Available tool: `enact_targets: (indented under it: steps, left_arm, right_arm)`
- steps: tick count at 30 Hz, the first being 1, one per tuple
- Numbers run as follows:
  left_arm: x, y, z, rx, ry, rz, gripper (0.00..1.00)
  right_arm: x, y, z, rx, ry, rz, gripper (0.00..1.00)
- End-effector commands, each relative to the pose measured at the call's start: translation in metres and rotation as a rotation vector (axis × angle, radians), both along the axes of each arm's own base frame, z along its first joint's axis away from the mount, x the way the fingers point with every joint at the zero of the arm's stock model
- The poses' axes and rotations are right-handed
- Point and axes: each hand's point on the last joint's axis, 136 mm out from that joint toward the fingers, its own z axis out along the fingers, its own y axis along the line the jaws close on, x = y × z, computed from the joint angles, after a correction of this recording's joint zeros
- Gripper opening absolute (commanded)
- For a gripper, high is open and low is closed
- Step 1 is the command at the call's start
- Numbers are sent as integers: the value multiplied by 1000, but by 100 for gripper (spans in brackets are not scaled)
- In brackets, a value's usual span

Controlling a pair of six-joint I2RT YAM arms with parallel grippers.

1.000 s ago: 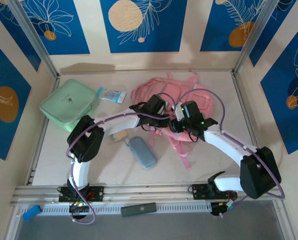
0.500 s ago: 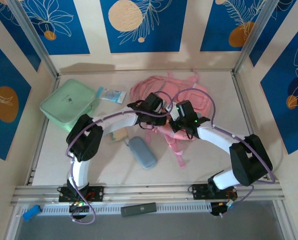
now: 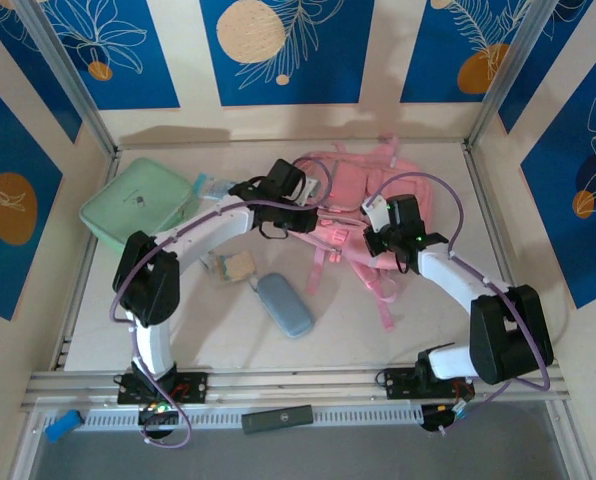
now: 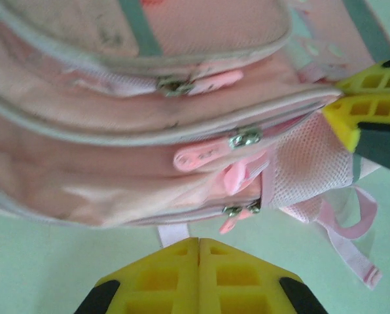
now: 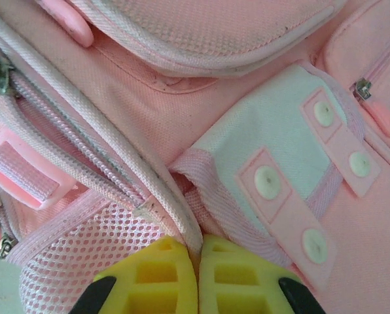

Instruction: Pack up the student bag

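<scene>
The left fingers are pressed together. A pale strap end runs down to their tips, but I cannot tell if they nip it. The bag lies right in front of them. It is at the far middle of the table, flat, with its pockets facing up. It is spread wide between the two arms, so its long way looks to run left to right. I think its top points to the left, and its loose straps trail toward the arms. The zip tabs sit bunched at one end, by the mesh pocket, and the zips look shut. The right fingers are clamped on the bag's thick edge, just beside that mesh pocket. I think a zip must open next. The tabs lie just past the left fingers, so that arm is best placed to pull one along the bag.
</scene>
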Motion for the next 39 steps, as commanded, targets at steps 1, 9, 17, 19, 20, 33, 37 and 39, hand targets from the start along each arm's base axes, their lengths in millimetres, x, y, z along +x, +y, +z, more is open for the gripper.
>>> enact_targets:
  steps: [1,9,17,19,20,33,37,39]
  left_arm:
    - [-14,-11,-6,-28,44,-117,0]
    - [-2,-22,6,-67,-115,-184,0]
    - [33,-1,-3,-28,-119,-205,35]
    - [48,3,-3,-38,-123,-145,39]
    - [61,10,-4,-36,-126,-82,39]
    - [148,35,-55,-268,150,356,52]
    - [135,21,-72,-323,199,344,43]
    - [118,4,-75,-365,241,301,36]
  right_arm:
    - [7,5,29,75,-70,-44,0]
    - [-16,18,40,288,90,-108,6]
    - [-33,22,58,428,220,-215,28]
    - [-41,30,56,458,270,-241,34]
    - [-46,34,54,465,298,-263,35]
    - [-78,38,-9,646,622,-663,61]
    - [-68,22,-19,638,623,-706,62]
    - [-56,13,-19,662,607,-711,62]
